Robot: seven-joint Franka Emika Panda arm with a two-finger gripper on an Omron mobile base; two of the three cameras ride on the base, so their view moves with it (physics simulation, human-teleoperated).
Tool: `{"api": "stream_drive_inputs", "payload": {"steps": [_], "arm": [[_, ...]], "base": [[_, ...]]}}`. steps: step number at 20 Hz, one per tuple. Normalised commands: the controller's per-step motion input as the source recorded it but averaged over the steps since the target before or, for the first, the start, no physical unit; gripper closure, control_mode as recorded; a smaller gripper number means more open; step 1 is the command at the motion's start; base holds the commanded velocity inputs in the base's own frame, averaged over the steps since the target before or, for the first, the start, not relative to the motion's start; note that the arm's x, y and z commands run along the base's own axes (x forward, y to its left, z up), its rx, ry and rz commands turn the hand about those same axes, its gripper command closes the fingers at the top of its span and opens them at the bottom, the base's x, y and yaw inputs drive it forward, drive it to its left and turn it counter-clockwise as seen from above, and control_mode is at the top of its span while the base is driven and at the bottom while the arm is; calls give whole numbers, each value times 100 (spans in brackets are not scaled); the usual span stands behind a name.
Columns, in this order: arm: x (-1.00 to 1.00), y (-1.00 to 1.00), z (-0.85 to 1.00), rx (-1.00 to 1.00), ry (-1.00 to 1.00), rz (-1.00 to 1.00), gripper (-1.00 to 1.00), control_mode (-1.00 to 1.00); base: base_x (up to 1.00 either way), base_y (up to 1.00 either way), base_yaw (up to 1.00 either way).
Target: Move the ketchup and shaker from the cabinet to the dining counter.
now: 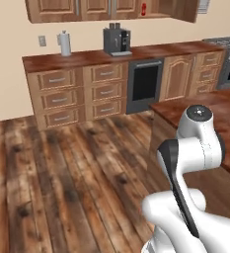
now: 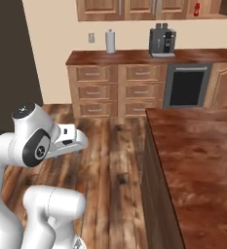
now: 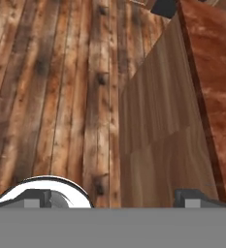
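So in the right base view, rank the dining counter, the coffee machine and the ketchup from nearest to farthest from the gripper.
1. dining counter: just to the right of the gripper, jaws open.
2. coffee machine: on the wall counter across the floor.
3. ketchup: up in the open cabinet, top right.

One small red ketchup bottle (image 1: 144,9) stands in one brown wooden wall cabinet (image 1: 57,10) above. One dark coffee machine (image 1: 117,40) and one white paper-towel roll (image 1: 64,44) sit on one long wall bench (image 1: 87,58). One black-fronted dishwasher (image 1: 145,85) is set below. One reddish-brown island bench (image 2: 202,165) stands nearer. One wall socket (image 1: 42,40) shows.
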Motion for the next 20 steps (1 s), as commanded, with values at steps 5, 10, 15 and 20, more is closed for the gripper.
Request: {"api": "stream_drive_inputs", "payload": {"steps": [5,10,15,20], "arm": [[0,0,0,0,0,0,-100,100],[0,0,0,0,0,0,-100,100],[0,0,0,0,0,0,-100,100],[0,0,0,0,0,0,-100,100]], "base": [[94,32,-1],[94,32,-4],[94,31,-10],[92,30,-18]]}}
